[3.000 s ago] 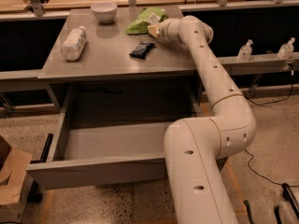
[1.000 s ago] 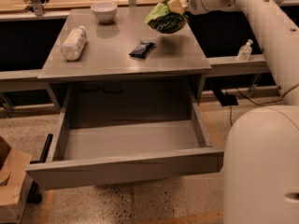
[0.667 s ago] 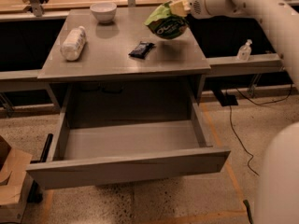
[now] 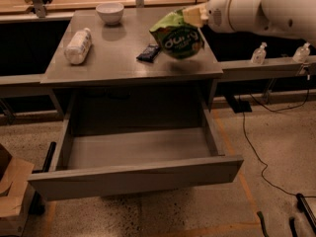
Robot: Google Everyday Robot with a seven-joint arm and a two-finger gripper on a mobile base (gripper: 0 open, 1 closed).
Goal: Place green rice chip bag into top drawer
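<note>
table (image 4: 98, 70): white bowl (image 4: 109, 11) rear | white bottle (image 4: 78, 46) lying left | black packet (image 4: 148, 53) centre-right | floor: cardboard box (image 4: 12, 181) left, black cable (image 4: 252, 147) right | end effector (image 4: 193, 17) over table's right rear

Grey table (image 4: 98, 65) on speckled floor (image 4: 276, 147), cardboard box (image 4: 12, 191) left.

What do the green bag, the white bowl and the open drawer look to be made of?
Green rice chip bag, hanging from the gripper above the table's right side: thin plastic film, crinkled and shiny. Bowl: probably glazed ceramic, smooth white; could be plastic. Top drawer: painted metal or laminate, judging by flat matte grey panels.
</note>
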